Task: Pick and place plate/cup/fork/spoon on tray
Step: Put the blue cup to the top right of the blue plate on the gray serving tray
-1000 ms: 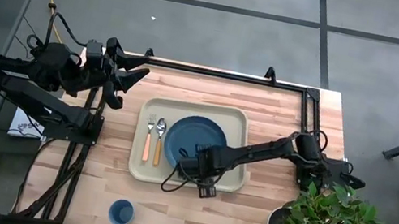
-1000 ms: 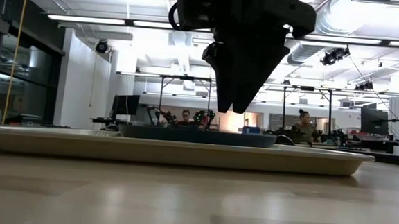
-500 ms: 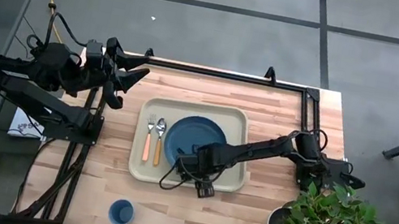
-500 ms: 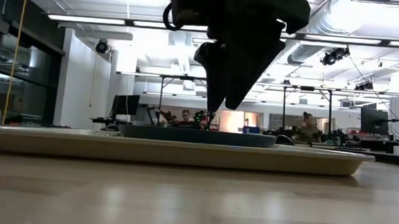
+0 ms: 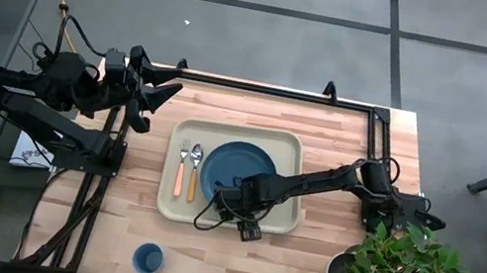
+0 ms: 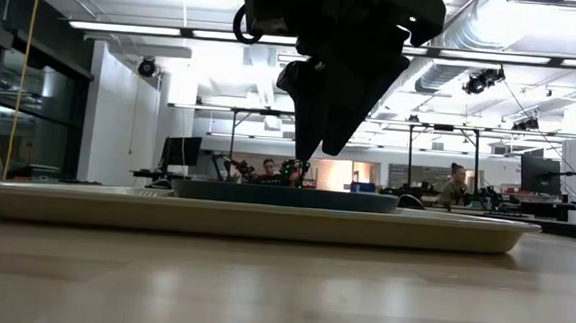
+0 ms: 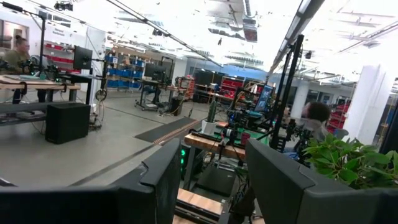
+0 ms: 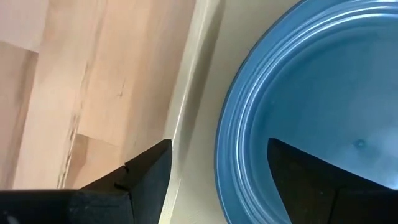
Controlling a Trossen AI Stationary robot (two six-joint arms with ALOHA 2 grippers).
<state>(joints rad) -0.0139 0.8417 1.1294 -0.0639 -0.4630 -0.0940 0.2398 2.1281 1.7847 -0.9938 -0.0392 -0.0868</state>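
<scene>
Cup [image 5: 148, 258]: stands alone on the table's near edge, well apart from the tray; judged not the next thing to fetch, as the right gripper is over the plate.
Right gripper [image 5: 235, 198]: hangs above the tray's near side, over the near rim of the plate, pointing down; in the right wrist view its fingers [image 8: 148, 173] are spread with nothing between them, the plate's rim showing in the gap.
Tray [image 5: 292, 145]: lies mid-table, its shallow rim [image 6: 264, 220] holding the dishes together.
Plate [image 5: 238, 168]: rests flat inside the tray, on its right part, clear of the cutlery.
Spoon [image 5: 194, 171]: lies in the tray just left of the plate, bowl away from the near edge.
Fork [image 5: 182, 168]: lies beside the spoon, parallel, nearest the tray's left rim.
Left gripper [image 5: 163, 92]: waits off the table's far left corner, parted fingers [image 7: 283, 180] holding nothing, out of the working arm's way.
</scene>
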